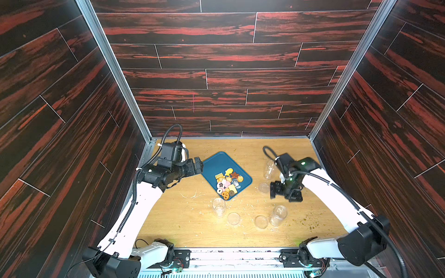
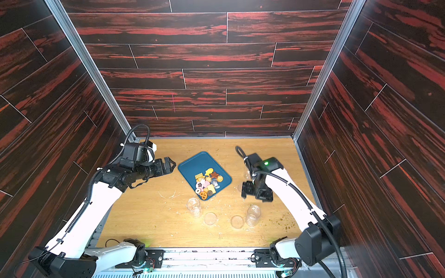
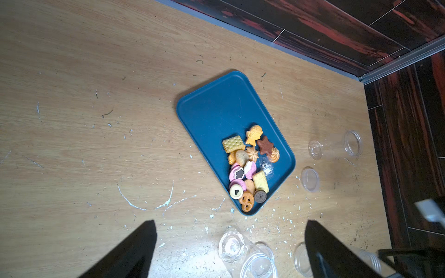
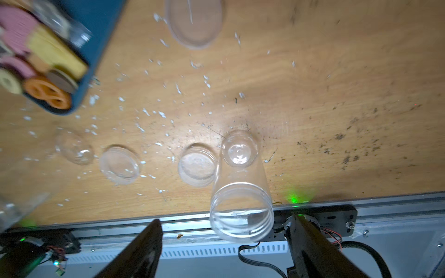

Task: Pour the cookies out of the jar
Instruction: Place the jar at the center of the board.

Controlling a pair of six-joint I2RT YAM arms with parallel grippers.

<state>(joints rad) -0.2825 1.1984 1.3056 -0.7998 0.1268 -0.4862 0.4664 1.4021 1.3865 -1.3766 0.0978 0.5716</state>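
The cookies [image 1: 227,183] lie heaped on the blue tray [image 1: 216,161] (3 empty clear jars [image 1: 218,207] nearby), with left gripper [image 1: 199,165] and right gripper [image 1: 274,191] both spread apart, holding nothing.

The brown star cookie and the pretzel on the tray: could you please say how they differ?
The brown star cookie is dark brown and solid, with points; the pretzel is orange, with holes through it. The star lies at the pile's far end, the pretzel in the near corner of the blue tray. Both lie flat on the tray.
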